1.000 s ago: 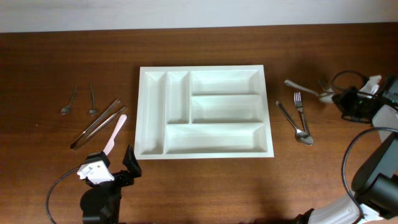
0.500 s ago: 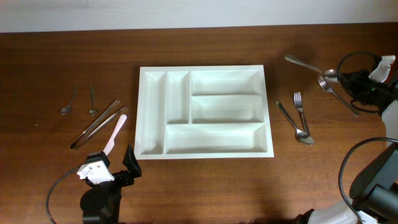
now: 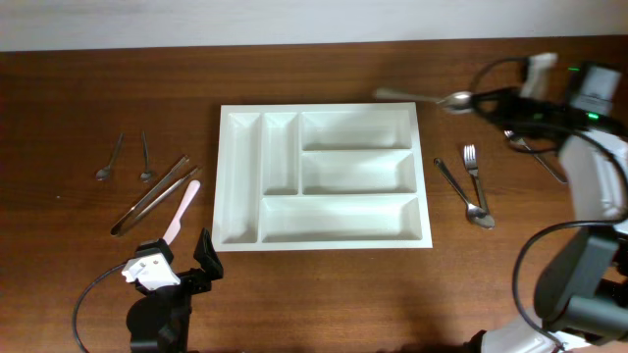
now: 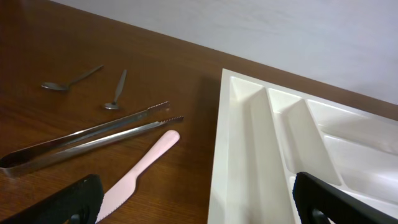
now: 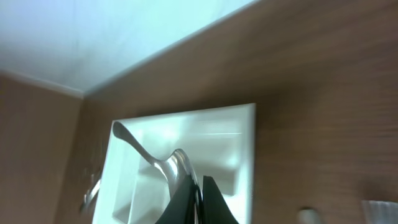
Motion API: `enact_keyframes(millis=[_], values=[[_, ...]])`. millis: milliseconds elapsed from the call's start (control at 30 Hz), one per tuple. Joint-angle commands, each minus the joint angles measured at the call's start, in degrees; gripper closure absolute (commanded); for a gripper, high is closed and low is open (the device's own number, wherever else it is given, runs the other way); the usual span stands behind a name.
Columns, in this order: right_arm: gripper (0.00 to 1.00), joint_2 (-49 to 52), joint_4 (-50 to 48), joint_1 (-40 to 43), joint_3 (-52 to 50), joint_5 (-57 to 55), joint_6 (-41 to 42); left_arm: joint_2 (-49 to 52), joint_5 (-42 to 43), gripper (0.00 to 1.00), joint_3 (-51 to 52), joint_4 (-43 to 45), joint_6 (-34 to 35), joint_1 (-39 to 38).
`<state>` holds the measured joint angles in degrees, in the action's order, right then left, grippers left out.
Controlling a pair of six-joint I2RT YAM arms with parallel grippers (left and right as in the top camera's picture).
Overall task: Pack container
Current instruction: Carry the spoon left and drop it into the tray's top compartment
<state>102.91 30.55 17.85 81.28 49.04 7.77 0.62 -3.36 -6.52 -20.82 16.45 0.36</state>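
The container (image 3: 324,244) is a large white cutlery tray at the table's middle, with all its compartments bare; it also shows in the left wrist view (image 4: 249,155) and the right wrist view (image 5: 124,168). My right gripper (image 3: 483,100) is shut on the bowl of a large silver spoon (image 3: 422,97), held in the air just right of the tray's far right corner, handle pointing left. In the right wrist view my right gripper (image 5: 200,196) pinches the spoon (image 5: 177,163) above the tray. My left gripper (image 3: 182,265) is open and empty near the front edge, left of the tray.
Left of the tray lie two small spoons (image 3: 108,159), metal tongs (image 3: 152,193) and a pink plastic knife (image 3: 181,211). Right of the tray lie a fork (image 3: 473,169), a spoon (image 3: 463,194) and another fork (image 3: 535,152). Cables run by both arms.
My right gripper lifted the large spoon off the table at the far right and carried it left to the tray's far right corner. The left arm has not moved.
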Motion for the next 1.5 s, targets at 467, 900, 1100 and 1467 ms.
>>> enact_keyframes(millis=[467, 900, 1100, 1467], values=[[0.96, 9.5, 1.4, -12.8, 0.8, -12.3, -4.3, -0.3, 0.6, 0.01, 0.2, -0.1, -0.9, 0.2], [0.38, 13.5, -2.7, -16.4, 0.9, -13.8, -0.8, -0.3, 0.6, 0.01, 0.2, -0.1, -0.9, 0.2], [0.29, 13.5, 1.2, -16.3, 5.1, -13.7, -0.6, -0.3, 0.6, 0.01, 0.2, -0.1, -0.9, 0.2], [0.22, 13.4, 24.3, -10.4, 29.9, -27.1, -3.1, -0.3, 0.6, 0.01, 0.2, -0.1, -0.9, 0.2]])
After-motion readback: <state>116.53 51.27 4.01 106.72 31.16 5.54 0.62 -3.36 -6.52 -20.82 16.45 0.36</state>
